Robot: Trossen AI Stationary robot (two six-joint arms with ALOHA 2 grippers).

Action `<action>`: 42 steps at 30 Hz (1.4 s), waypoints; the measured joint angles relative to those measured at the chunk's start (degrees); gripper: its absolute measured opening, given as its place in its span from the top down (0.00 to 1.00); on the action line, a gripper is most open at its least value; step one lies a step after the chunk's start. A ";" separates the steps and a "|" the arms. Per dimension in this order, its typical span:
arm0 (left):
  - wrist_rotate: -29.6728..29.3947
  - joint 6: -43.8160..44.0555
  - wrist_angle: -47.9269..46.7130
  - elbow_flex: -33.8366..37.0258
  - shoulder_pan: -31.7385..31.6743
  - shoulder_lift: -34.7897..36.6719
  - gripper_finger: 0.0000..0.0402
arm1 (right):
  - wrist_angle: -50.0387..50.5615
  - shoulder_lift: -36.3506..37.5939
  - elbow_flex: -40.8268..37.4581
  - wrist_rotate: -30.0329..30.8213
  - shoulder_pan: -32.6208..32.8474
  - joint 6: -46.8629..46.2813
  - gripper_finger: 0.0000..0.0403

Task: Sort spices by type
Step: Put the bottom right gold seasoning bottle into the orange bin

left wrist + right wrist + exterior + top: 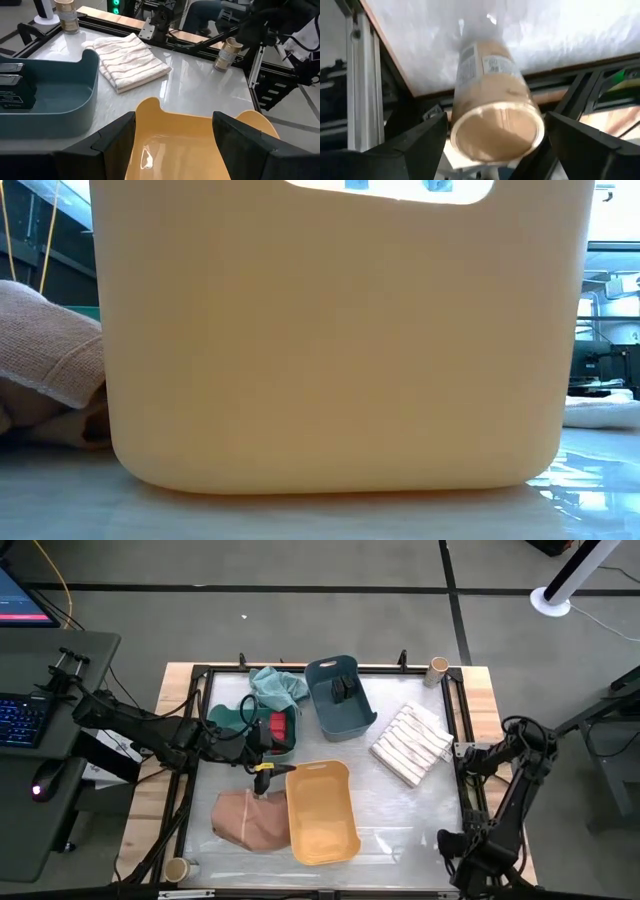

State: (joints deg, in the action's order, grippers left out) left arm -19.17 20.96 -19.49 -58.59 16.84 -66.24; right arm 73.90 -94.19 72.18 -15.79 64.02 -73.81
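Seemingly mid-sort, the left gripper (262,768) hovers with jaws released and empty at the yellow bin's (322,835) eleven o'clock corner, beside red spice boxes (279,727) in the green bin (226,716) and dark grey boxes (345,688) in the blue bin (352,724) at twelve o'clock. At five o'clock the right gripper (492,145) straddles a tan round jar (492,105) with fingers spread, not clenched. That jar looks light, rigid and smooth, so likely slippery; I'd grasp it across its labelled middle.
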 joint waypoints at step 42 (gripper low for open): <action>-0.64 -1.61 0.16 0.04 0.00 3.00 0.38 | 9.70 -1.70 15.12 11.96 -9.77 1.83 0.32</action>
State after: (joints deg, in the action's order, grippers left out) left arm -19.81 19.35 -19.33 -58.54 16.84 -63.24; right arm 83.59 -95.90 87.30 -3.83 54.25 -71.98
